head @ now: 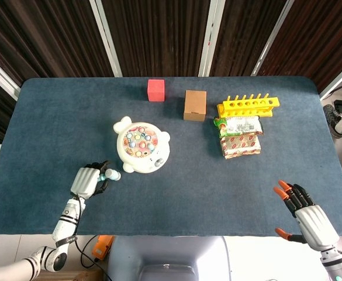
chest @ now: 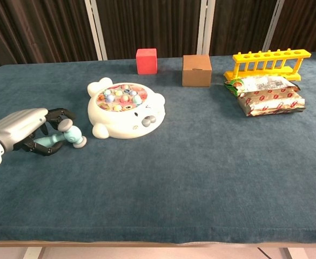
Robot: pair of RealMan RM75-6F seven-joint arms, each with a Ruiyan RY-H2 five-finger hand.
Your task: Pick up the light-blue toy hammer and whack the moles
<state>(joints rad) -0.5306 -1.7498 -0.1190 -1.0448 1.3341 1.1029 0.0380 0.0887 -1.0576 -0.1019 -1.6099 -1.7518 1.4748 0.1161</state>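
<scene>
A light-blue toy hammer [chest: 60,138] lies on the dark blue table [chest: 201,172], its grey-capped head just left of a white bear-shaped whack-a-mole toy [chest: 126,109]. The robot's left hand [chest: 18,129] is over the hammer's handle, its dark fingers [chest: 55,114] curled around it; the handle shows between the fingers, but whether they press on it or only cage it cannot be told. In the head view the same hand [head: 86,181] sits near the table's front left, with the hammer's head [head: 111,174] poking out toward the toy [head: 141,146]. The toy's round top carries pastel moles.

The right hand [head: 306,215] is well apart, at the table's front right corner, fingers spread, orange-tipped, holding nothing.

Along the far side stand a red cube [chest: 146,61], a small cardboard box [chest: 196,70] and a yellow test-tube rack [chest: 267,63]. Two snack packets [chest: 267,95] lie just in front of the rack.
</scene>
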